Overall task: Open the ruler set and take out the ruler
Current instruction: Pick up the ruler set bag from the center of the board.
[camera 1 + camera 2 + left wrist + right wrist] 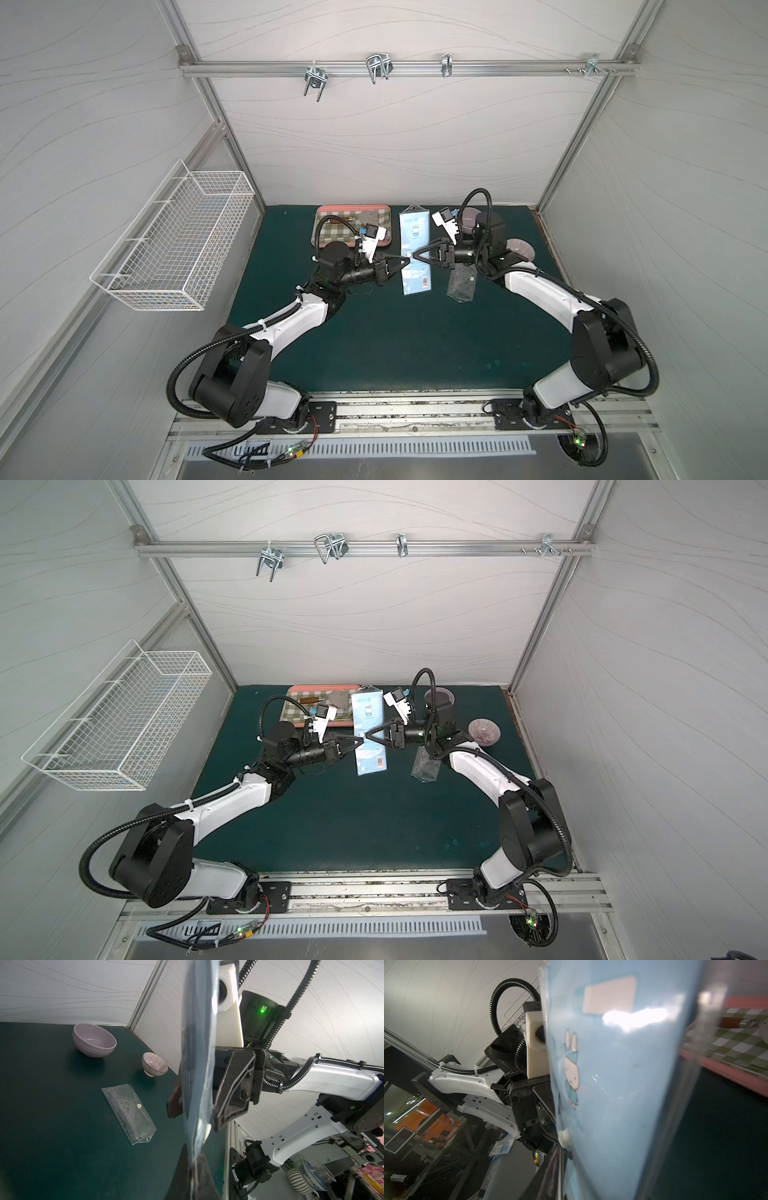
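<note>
Blue ruler set is held clear of the bench, left gripper clamped on its edge. Right gripper straddles it near the snap; whether it grips cannot be told. Step: opening. Next: seize flap, pull apart.

The ruler set looms blurred in the right wrist view, cut off by the picture's edges. The right arm partly hides the purple bowl.
</note>
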`<state>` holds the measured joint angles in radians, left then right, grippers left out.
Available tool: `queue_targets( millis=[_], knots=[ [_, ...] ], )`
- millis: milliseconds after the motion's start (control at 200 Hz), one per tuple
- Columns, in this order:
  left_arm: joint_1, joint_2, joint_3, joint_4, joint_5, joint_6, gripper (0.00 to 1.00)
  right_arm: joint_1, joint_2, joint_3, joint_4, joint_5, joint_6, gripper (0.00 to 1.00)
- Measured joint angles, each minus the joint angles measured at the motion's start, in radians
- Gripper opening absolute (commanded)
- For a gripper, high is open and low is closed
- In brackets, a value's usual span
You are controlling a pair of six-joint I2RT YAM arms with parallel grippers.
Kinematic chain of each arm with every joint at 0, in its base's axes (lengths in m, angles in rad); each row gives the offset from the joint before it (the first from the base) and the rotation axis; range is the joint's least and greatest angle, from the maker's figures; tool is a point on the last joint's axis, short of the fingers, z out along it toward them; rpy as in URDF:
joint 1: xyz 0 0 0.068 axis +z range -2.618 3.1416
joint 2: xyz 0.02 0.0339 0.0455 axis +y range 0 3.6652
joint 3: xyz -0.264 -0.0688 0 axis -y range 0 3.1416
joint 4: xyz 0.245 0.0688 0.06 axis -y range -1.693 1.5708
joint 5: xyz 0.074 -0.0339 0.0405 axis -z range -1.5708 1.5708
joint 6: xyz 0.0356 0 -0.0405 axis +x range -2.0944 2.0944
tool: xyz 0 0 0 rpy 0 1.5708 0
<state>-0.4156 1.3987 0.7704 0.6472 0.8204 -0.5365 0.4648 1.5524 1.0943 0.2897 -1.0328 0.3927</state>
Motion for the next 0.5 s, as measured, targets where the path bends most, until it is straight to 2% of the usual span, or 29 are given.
queue_targets(
  millis=[85,185,255,310,430,470,500],
  knots=[
    [0.003,0.0,0.0,0.005,0.006,-0.003,0.0,0.0,0.0,0.0,0.001,0.002,0.001,0.23],
    [0.006,0.001,0.0,0.007,0.01,-0.011,0.0,0.0,0.0,0.0,0.0,0.0,0.002,0.19],
    [0.01,0.006,0.0,0.006,0.014,-0.018,0.0,0.0,0.0,0.0,-0.001,-0.006,0.0,0.11],
    [0.014,0.012,0.001,0.006,0.017,-0.023,0.0,0.0,0.0,0.001,-0.001,-0.014,-0.002,0.08],
    [0.017,0.02,0.003,0.007,0.025,-0.03,0.14,0.0,0.0,0.001,-0.012,-0.014,-0.008,0.06],
    [0.018,0.023,0.004,0.006,0.024,-0.03,0.25,0.0,0.0,0.001,-0.014,-0.011,-0.008,0.05],
    [0.019,0.025,0.005,0.003,0.021,-0.031,0.36,0.0,0.0,0.002,-0.019,-0.006,-0.009,0.04]
  ],
)
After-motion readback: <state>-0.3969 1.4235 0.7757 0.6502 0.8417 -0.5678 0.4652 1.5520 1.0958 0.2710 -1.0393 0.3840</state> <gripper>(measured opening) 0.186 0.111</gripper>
